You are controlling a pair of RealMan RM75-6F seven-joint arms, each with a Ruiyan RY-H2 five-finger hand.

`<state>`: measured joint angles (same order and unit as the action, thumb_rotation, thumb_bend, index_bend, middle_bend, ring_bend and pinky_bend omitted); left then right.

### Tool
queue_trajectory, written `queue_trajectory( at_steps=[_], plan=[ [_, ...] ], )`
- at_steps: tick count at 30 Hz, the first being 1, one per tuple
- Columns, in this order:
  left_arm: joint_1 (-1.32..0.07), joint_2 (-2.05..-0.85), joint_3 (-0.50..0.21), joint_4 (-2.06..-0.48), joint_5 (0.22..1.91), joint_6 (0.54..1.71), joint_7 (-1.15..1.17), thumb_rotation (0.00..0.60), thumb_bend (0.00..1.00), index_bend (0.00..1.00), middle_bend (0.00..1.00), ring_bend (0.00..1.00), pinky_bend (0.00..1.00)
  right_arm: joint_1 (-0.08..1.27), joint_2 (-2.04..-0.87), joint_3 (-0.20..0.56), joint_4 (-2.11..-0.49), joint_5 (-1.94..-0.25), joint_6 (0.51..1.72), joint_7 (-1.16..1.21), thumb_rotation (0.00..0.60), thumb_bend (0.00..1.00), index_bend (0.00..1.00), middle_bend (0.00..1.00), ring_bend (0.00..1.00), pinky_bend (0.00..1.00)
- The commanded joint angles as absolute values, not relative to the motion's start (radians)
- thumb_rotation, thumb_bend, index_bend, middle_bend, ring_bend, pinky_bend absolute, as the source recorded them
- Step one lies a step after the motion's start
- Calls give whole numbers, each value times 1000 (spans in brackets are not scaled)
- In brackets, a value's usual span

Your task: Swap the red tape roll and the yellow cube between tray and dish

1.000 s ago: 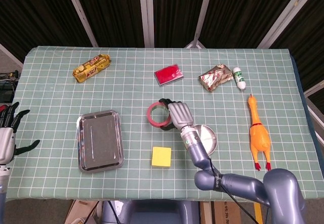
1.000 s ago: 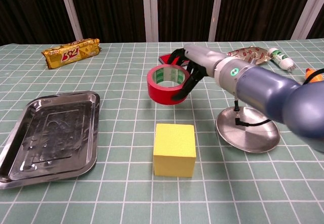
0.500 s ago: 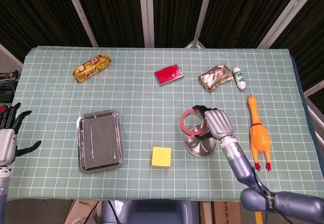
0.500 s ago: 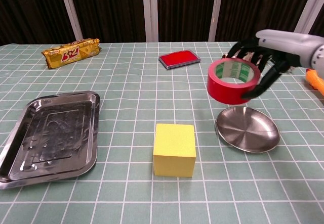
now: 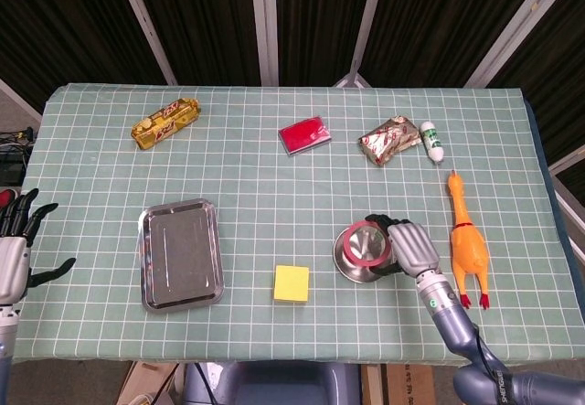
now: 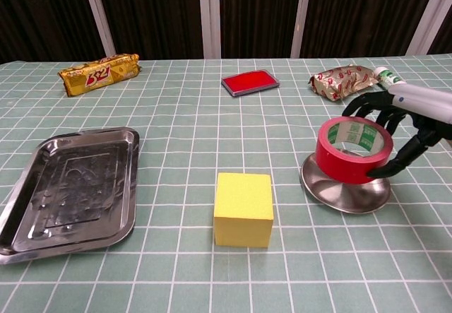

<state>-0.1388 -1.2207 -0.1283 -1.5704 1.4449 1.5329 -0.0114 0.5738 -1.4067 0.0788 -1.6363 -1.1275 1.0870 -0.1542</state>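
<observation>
Right hand: my right hand [image 6: 395, 126] has its dark fingers [image 6: 367, 102] wrapped around the glossy red tape roll with a green-printed white core [image 6: 352, 150], holding it.
Tape roll: it is held, hole upward, just above the round shiny steel dish [image 6: 345, 188]; in the head view the roll [image 5: 365, 246] hovers over the dish, just left of my hand [image 5: 411, 250].
Yellow cube: the plain matte yellow foam cube [image 6: 244, 208] stands on the checked green tablecloth [image 6: 176, 115], well left of my right hand and apart from the dish.
Tray: the rectangular steel tray [image 6: 67, 191] lies far left of that hand, nothing in it.
Left hand: my left hand [image 5: 15, 239] hangs off the table's left edge, fingers spread, holding nothing.
</observation>
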Motion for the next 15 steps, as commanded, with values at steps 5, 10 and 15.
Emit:
queue_trajectory(
  at_steps=[5, 10, 15],
  plan=[
    [-139, -1224, -129, -1571, 1444, 1532, -1, 600, 38, 202, 0, 0, 21, 572, -1436, 70, -1574, -1111, 1028, -158, 600, 117, 348, 376, 465, 284],
    [-141, -1225, -126, -1569, 1449, 1530, 6, 600, 38, 202, 0, 0, 21, 571, -1432, 66, -1573, -1110, 1022, -197, 600, 115, 225, 274, 348, 193],
    [-143, -1229, -125, -1565, 1453, 1529, 11, 600, 38, 202, 0, 0, 21, 562, -1416, 89, -1610, -1105, 1057, -225, 600, 65, 40, 90, 132, 65]
  ],
)
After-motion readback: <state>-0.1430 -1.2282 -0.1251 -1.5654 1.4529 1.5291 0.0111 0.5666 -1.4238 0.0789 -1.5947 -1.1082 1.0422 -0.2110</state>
